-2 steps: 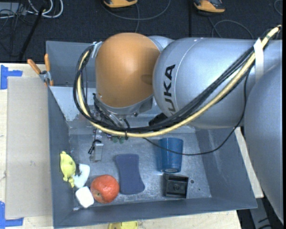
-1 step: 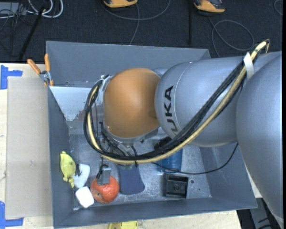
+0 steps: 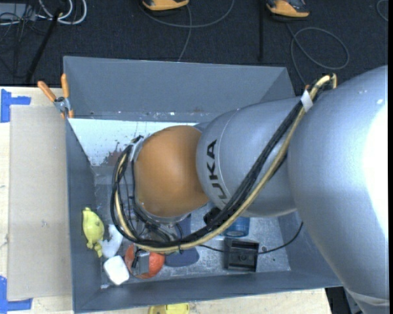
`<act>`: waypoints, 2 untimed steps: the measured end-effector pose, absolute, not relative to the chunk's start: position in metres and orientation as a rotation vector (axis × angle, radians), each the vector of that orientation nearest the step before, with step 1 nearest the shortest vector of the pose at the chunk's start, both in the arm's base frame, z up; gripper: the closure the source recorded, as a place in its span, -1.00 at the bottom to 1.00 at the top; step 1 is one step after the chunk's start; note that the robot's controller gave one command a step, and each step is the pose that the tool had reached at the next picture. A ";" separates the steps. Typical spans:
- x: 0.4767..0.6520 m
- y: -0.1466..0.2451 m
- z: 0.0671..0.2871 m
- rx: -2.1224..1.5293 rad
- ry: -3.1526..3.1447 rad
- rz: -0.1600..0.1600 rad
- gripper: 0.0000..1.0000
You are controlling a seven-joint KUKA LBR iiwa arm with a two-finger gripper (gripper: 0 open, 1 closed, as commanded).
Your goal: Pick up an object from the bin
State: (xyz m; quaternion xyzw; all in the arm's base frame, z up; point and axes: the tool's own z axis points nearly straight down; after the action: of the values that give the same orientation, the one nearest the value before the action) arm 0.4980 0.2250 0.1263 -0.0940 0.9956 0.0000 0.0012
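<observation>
Closest to the lens, at 3 o'clock: broad grey arm (image 3: 340, 195), crossed by black and cream cables (image 3: 275, 149). Reaches leftward into the grey metal bin (image 3: 177, 93) and ends in a rounded orange cover (image 3: 167, 169) near the bin's middle.

Beneath that cover, toward 7 o'clock: the gripper (image 3: 145, 241), dark and ringed by looped cable. Hangs low over the bin floor. Cannot tell whether open or closed, being hidden by cover and cable.

Right under it, at 7 o'clock on the floor: a red-orange round thing (image 3: 156, 264). Lies partly masked by a dark grey piece. No telling whether held.

On its 9 o'clock side, touching or very nearly: a white block (image 3: 116, 271). Farther along that wall, at 8 o'clock of the bin: a yellow toy figure (image 3: 92, 226). Just beside the red-orange round thing, at its 3 o'clock: a flat dark blue oval (image 3: 183, 258).

Toward 5 o'clock of the bin, apart from the gripper: a black box (image 3: 241, 254). Sits with a blue round piece (image 3: 238, 227) just at its 12 o'clock.
</observation>
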 end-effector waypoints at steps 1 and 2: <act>0.475 0.201 0.105 -0.222 3.139 -0.002 -1.00; 0.478 0.170 0.091 -0.258 3.134 -0.001 1.00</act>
State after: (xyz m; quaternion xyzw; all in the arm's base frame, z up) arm 0.4781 0.1698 0.0912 -0.0821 0.9966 -0.0004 -0.0014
